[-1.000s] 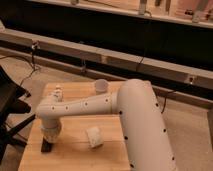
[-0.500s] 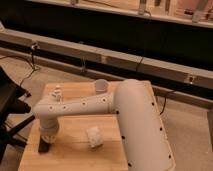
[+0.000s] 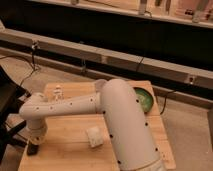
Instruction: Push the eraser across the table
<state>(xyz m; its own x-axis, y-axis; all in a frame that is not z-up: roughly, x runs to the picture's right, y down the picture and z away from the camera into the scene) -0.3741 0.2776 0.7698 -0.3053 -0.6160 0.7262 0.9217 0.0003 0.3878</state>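
While the claw (image 3: 33, 148) hangs low at the tabletop (image 3: 70, 145) near-left edge, presumably to shove, its grip cannot be told. Eraser: not discernible. White block (image 3: 93, 136): to its right, apart.

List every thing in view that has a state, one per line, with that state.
Robot tool: down at the table's near-left edge, at a dark thing there that may be the black eraser.
Small square table with light tan wooden plank top: upright, carrying the items.
White squarish block: resting on the tabletop, apart from the tool.
Green round bowl: sitting at the table's right edge, partly hidden by the arm.
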